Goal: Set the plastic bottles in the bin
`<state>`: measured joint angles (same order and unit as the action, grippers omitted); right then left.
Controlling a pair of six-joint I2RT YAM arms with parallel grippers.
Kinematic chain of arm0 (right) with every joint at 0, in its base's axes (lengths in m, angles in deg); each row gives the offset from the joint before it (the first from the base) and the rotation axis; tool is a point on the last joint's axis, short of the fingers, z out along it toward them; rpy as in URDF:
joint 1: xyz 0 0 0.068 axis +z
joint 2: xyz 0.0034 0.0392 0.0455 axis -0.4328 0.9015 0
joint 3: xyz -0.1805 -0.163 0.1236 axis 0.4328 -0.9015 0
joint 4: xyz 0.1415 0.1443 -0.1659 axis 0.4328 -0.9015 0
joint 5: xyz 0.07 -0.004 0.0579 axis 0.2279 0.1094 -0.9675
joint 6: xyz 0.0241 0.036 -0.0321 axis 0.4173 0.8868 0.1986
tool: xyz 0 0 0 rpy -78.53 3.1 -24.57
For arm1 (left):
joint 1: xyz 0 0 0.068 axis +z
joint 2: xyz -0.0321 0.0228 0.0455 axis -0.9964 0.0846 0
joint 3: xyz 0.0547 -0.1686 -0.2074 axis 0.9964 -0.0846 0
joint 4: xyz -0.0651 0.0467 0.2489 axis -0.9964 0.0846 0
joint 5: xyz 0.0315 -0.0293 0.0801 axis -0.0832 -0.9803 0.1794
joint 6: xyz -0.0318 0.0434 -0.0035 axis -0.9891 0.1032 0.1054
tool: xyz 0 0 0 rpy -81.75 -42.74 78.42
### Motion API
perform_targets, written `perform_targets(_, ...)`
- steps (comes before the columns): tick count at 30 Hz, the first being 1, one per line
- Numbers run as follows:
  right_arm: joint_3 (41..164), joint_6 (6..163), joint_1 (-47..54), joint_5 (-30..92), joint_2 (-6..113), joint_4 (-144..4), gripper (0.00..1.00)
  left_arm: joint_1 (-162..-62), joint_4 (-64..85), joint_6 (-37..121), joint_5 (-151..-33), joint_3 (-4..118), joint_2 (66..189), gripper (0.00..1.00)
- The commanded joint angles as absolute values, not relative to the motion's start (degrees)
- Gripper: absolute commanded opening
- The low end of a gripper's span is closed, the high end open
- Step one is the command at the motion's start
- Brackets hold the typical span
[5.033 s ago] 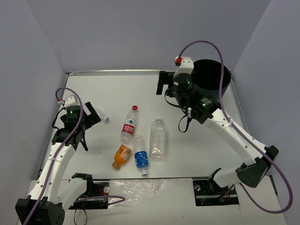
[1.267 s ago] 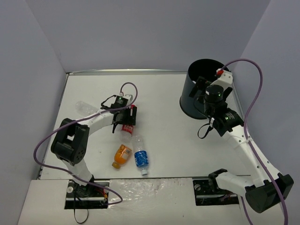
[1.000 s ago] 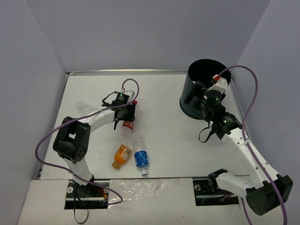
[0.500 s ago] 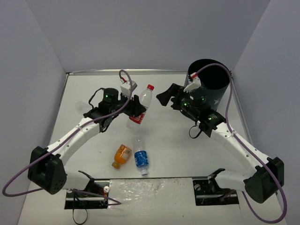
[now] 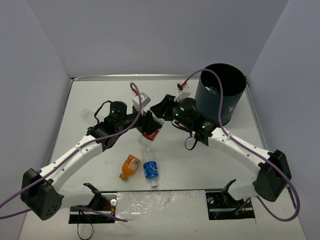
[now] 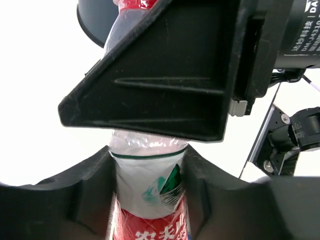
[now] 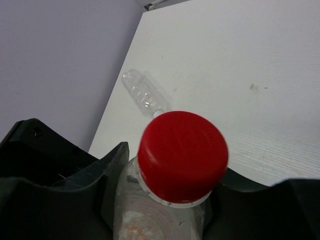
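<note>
The red-labelled bottle (image 5: 150, 131) with a red cap (image 7: 182, 155) hangs above the table between both arms. My left gripper (image 5: 144, 123) is shut on its labelled body (image 6: 148, 192), one finger pressed on each side. My right gripper (image 5: 159, 111) is shut on the neck just under the cap, and its black finger (image 6: 165, 75) fills the left wrist view. The dark bin (image 5: 222, 95) stands at the back right. An orange-filled bottle (image 5: 130, 166) and a blue-labelled bottle (image 5: 150, 170) lie side by side near the front. A small clear bottle (image 7: 142, 93) lies at the far left.
Grey walls enclose the white table (image 5: 200, 160) on the left, back and right. The right arm's purple cable (image 5: 220, 107) loops in front of the bin. Both arm bases sit at the near edge.
The right gripper came in from beside the bin and shut on the bottle's neck. The bottle, lying on the table before, was lifted off it by the left gripper.
</note>
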<state>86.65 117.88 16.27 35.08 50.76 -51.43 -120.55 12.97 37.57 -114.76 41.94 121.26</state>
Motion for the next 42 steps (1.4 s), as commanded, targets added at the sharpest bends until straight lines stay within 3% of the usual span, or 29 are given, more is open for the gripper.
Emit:
perform_targets(1, 89.5, 117.9, 17.4, 44.6, 47.9, -48.2, 0.25, -120.9, 7.9, 37.7, -114.5, 43.2, 116.0, 0.54)
perform_targets(3, 89.7, 117.4, 17.3, 48.0, 46.6, -49.0, 0.15, -120.9, 8.5, 37.5, -114.2, 42.6, 115.0, 0.67)
perform_targets(5, 90.2, 116.2, 17.3, 51.0, 45.8, -49.8, 0.11, -120.9, 9.4, 37.0, -113.4, 42.3, 114.2, 0.90)
perform_targets(7, 92.0, 112.7, 16.6, 55.6, 44.4, -52.1, 0.10, -121.0, 11.4, 36.1, -110.6, 42.0, 112.8, 0.97)
perform_targets(20, 114.9, 86.4, -3.2, 79.8, 46.1, -53.1, 0.12, -120.8, 34.4, 25.8, -77.0, 40.5, 105.7, 0.97)
perform_targets(25, 121.7, 78.7, -9.9, 78.3, 53.4, -53.0, 0.24, -120.8, 39.4, 22.1, -68.9, 38.8, 102.9, 0.97)
perform_targets(31, 121.4, 78.8, -15.3, 76.6, 60.0, -53.5, 0.26, -120.8, 47.7, 15.9, -64.5, 36.3, 102.9, 0.97)
perform_targets(32, 121.4, 78.9, -16.3, 76.9, 61.1, -53.6, 0.30, -120.8, 49.0, 15.2, -64.1, 36.1, 103.1, 0.97)
perform_targets(33, 121.7, 78.8, -16.7, 77.7, 62.1, -53.8, 0.41, -120.8, 50.2, 14.6, -63.5, 36.0, 103.4, 0.97)
perform_targets(35, 123.8, 77.2, -17.3, 78.9, 64.2, -55.6, 0.79, -120.8, 52.5, 13.1, -62.7, 35.9, 103.1, 0.97)
perform_targets(36, 125.0, 76.5, -17.3, 79.0, 65.0, -57.0, 0.92, -120.8, 52.8, 12.7, -62.7, 35.6, 102.6, 0.97)
perform_targets(42, 126.8, 77.5, -17.2, 75.1, 60.8, -59.9, 1.00, -120.7, 51.8, 12.2, -62.1, 34.4, 100.2, 0.97)
